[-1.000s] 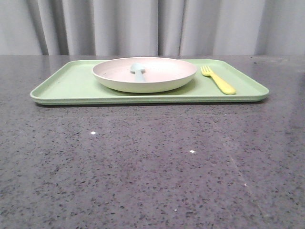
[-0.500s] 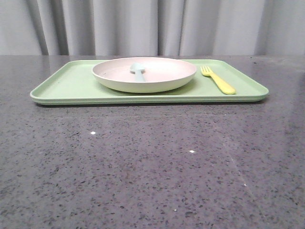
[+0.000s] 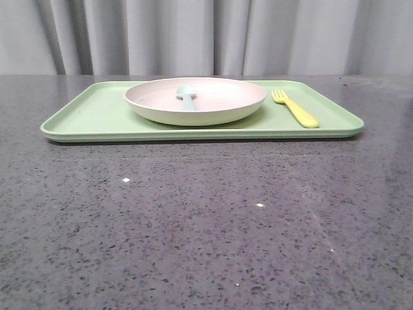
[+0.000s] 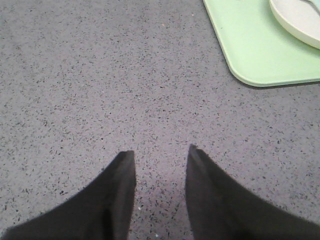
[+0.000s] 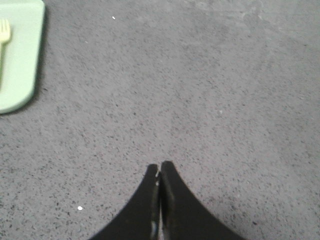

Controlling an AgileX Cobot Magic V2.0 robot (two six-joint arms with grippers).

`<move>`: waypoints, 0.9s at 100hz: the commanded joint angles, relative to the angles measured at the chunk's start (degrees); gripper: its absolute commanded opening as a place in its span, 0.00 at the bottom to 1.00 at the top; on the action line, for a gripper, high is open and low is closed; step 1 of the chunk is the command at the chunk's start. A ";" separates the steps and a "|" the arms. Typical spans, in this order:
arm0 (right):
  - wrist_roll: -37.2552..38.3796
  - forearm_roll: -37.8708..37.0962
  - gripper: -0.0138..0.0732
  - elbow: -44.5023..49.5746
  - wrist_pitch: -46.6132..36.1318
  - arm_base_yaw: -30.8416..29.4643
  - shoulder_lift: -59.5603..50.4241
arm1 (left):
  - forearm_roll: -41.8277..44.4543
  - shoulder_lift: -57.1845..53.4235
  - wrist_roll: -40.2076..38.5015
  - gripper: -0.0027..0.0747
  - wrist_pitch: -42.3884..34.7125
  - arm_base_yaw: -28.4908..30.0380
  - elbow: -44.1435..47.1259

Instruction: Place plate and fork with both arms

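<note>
The cream-pink plate (image 3: 213,103) sits in the middle of the light-green tray (image 3: 90,113) at the far side of the table, with a pale blue spoon (image 3: 187,95) lying in it. The yellow fork (image 3: 295,108) lies on the tray to the right of the plate. Neither gripper shows in the front view. In the left wrist view my left gripper (image 4: 160,152) is open and empty over bare table, apart from the tray's corner (image 4: 250,45) and the plate's edge (image 4: 295,22). In the right wrist view my right gripper (image 5: 160,166) is shut and empty, away from the tray (image 5: 17,65) and fork tines (image 5: 4,30).
The table is dark grey speckled stone (image 3: 206,226). A grey curtain (image 3: 206,35) hangs behind the table's far edge.
</note>
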 commanded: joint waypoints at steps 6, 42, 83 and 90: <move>0.00 -1.33 0.02 -1.37 -5.69 -0.31 0.33 | -0.61 0.32 -0.69 0.03 -4.37 0.03 -1.47; 0.00 -1.33 0.02 -1.37 -5.93 -0.31 0.33 | -0.61 0.32 -0.69 0.01 -4.79 0.03 -1.47; 0.00 -1.33 0.02 -1.37 -5.93 -0.31 0.33 | -0.61 0.32 -0.69 0.01 -4.79 0.03 -1.47; 0.00 -1.33 0.02 -1.37 -5.93 -0.31 0.33 | -0.61 0.32 -0.69 0.01 -4.79 0.03 -1.47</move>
